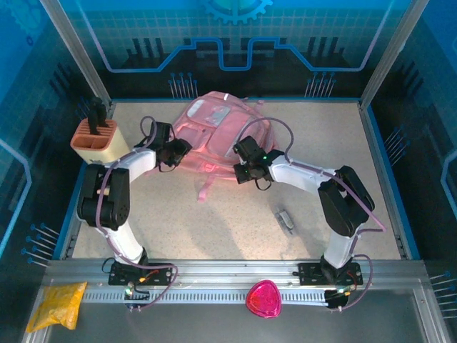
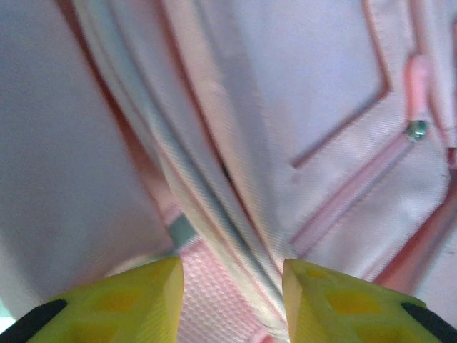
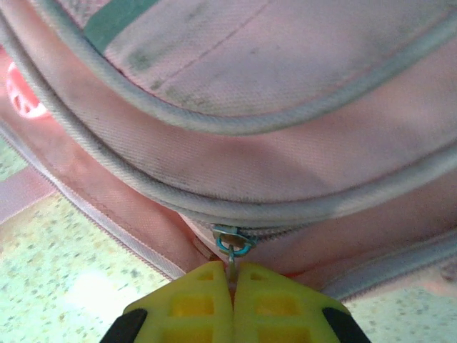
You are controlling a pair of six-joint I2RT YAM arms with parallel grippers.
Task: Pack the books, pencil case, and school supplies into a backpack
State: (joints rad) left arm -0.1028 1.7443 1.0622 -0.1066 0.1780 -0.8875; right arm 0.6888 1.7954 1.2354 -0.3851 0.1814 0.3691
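Treating the backpack (image 1: 218, 136), slumped at the far middle of the table (image 1: 214, 221), as light, floppy cloth: right gripper (image 3: 233, 275) pinched shut on its zip pull (image 3: 232, 246), left gripper (image 2: 232, 271) jaws parted astride a piped seam (image 2: 214, 186)

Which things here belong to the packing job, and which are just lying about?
Job: pink backpack; its zip pull, pinched in the right tool; small grey-white oblong piece.
Lying about: beige knife block; yellow plastic bag; pink-red heart-shaped thing.

L hand (image 1: 173, 153), R hand (image 1: 243, 171) at backpack (image 1: 214, 120).
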